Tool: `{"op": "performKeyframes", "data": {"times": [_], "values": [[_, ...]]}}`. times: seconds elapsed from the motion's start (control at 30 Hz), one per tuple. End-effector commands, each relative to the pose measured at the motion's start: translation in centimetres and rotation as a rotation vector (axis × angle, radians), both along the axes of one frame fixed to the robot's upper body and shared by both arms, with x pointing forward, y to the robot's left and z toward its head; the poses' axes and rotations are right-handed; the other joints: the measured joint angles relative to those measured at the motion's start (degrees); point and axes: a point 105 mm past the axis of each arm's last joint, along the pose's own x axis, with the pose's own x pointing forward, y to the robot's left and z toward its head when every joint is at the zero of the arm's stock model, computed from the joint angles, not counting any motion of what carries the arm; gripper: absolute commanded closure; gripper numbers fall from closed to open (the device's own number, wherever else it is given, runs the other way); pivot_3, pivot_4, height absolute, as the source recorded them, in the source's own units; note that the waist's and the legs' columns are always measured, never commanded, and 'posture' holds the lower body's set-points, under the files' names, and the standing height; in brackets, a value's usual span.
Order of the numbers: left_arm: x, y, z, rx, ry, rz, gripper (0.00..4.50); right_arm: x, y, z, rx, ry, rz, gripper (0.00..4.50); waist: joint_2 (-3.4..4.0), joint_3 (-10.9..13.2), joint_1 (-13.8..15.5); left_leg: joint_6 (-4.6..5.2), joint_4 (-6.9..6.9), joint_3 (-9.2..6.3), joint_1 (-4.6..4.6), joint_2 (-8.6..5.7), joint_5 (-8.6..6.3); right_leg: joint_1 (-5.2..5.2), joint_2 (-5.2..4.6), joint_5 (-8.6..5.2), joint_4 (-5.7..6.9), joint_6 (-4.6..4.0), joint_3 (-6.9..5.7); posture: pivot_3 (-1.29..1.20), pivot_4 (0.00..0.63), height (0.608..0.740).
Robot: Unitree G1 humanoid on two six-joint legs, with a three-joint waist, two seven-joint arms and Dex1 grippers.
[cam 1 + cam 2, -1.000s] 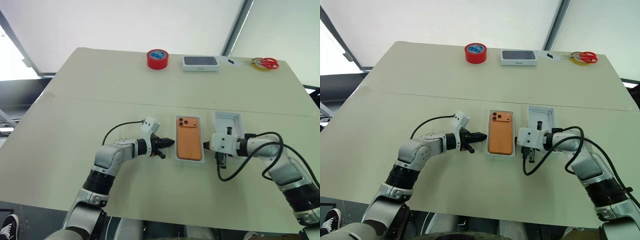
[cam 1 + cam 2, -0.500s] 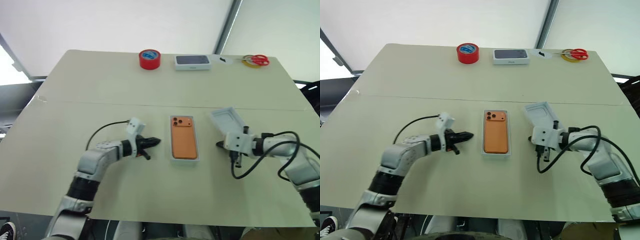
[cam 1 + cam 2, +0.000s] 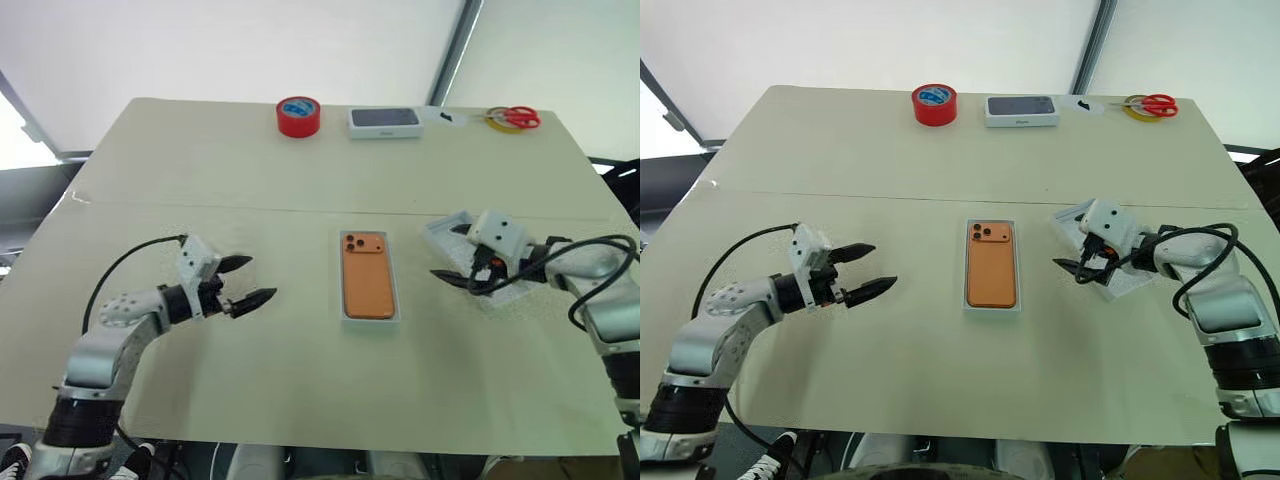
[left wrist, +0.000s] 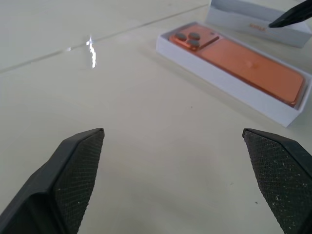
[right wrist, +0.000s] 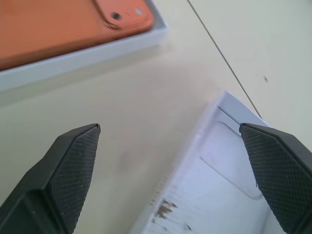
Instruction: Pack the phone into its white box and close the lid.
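Observation:
The orange phone (image 3: 368,287) lies camera side up inside the shallow white box (image 3: 345,310) at the table's middle. The white lid (image 5: 219,190) rests inner face up just right of the box. My right gripper (image 3: 452,253) hangs over the lid's box-side edge, open, with nothing between its fingers. My left gripper (image 3: 260,278) is open and empty well to the left of the box, pointing towards it. In the left wrist view the phone (image 4: 243,63) sits in its box (image 4: 229,85) beyond my open fingers.
Along the far edge stand a red tape roll (image 3: 298,116), a white box picturing a dark phone (image 3: 384,121), and red scissors (image 3: 518,119) beside a yellow ring. A seam line crosses the table (image 3: 200,180) behind the box.
Both grippers were shut and now stand open. My left gripper has drawn away leftward from the box. My right gripper has risen and shifted right, over the lid.

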Motion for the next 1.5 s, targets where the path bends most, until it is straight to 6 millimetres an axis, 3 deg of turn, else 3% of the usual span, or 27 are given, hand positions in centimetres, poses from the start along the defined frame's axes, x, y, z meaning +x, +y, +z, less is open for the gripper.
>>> {"op": "performKeyframes", "data": {"times": [0.03, 0.13, 0.33, 0.63, 0.8, 1.1, 1.27, 1.37, 1.5], "values": [[-1.5, 0.7, 2.6, -0.001, -0.190, -0.076, 0.02, -0.3, 0.2, 0.2, 0.005, 0.047, -0.080, 0.02, 0.02, -0.01, -0.15, 0.00, -0.04, 0.00, 0.00, 0.00, 0.00, -0.02, 0.00, 0.00, 0.01, 0.00, 0.00, 0.00, 0.150, 0.740], [-2.3, 1.2, 2.4, 0.033, -0.229, -0.110, 0.02, -1.6, 0.6, -1.8, -0.006, 0.191, -0.134, 0.02, 0.09, -0.02, -0.25, -0.01, -0.16, 0.00, 0.00, 0.01, 0.01, -0.09, 0.00, -0.02, 0.01, -0.06, 0.00, 0.00, 0.150, 0.740], [-2.8, 0.7, 1.7, 0.040, -0.241, -0.128, 0.02, -2.1, 0.8, -2.4, -0.058, 0.281, -0.235, 0.02, 0.26, 0.01, -0.17, 0.00, -0.15, 0.02, -0.01, 0.01, 0.00, -0.12, -0.03, -0.01, 0.04, -0.09, 0.01, 0.00, 0.150, 0.740], [-3.5, -0.5, 1.0, -0.016, -0.246, -0.064, 0.02, -2.2, 1.8, -1.2, 0.020, 0.433, -0.325, 0.02, 0.28, 0.01, -0.34, 0.02, -0.17, 0.04, -0.08, 0.01, -0.01, -0.23, -0.03, -0.01, 0.06, -0.08, 0.03, 0.00, 0.150, 0.740], [-3.8, -1.1, 0.6, -0.058, -0.238, -0.011, 0.02, -1.2, 1.4, -1.3, 0.062, 0.493, -0.413, 0.02, 0.28, 0.01, -0.36, 0.02, -0.17, 0.04, -0.08, 0.01, -0.01, -0.24, -0.03, -0.01, 0.09, -0.09, 0.03, 0.00, 0.150, 0.740], [-4.4, -1.3, 0.4, -0.062, -0.231, 0.028, 0.00, 0.3, 0.7, -2.6, -0.004, 0.475, -0.462, 4.43, 0.24, -0.02, -0.39, 0.04, -0.15, 0.08, -0.09, 0.00, -0.01, -0.26, -0.03, -0.01, 0.11, -0.09, 0.04, 0.00, 0.150, 0.740], [-4.2, -1.0, 0.7, -0.054, -0.234, 0.038, 0.00, 0.5, 1.5, -2.6, 0.022, 0.478, -0.451, 4.43, 0.11, -0.12, -0.60, 0.04, -0.15, 0.08, -0.08, 0.00, -0.01, -0.24, -0.03, -0.01, 0.11, -0.09, 0.05, 0.00, 0.150, 0.740], [-4.2, -0.9, 0.4, -0.097, -0.156, 0.016, 0.80, 2.2, 1.6, -1.1, 0.114, 0.414, -0.503, 4.50, 0.04, -0.16, -1.08, 0.04, -0.15, 0.08, -0.05, 0.01, -0.01, -0.22, -0.03, -0.01, 0.12, -0.09, 0.05, 0.00, 0.150, 0.740], [-3.5, -0.9, 0.6, -0.125, -0.130, 0.023, 2.87, 5.1, 2.6, 2.0, 0.247, 0.244, -0.489, 4.50, 0.13, -0.10, -1.68, 0.03, -0.16, 0.09, -0.07, 0.00, -0.01, -0.26, -0.02, 0.00, 0.15, -0.09, 0.05, 0.00, 0.150, 0.740]]}}
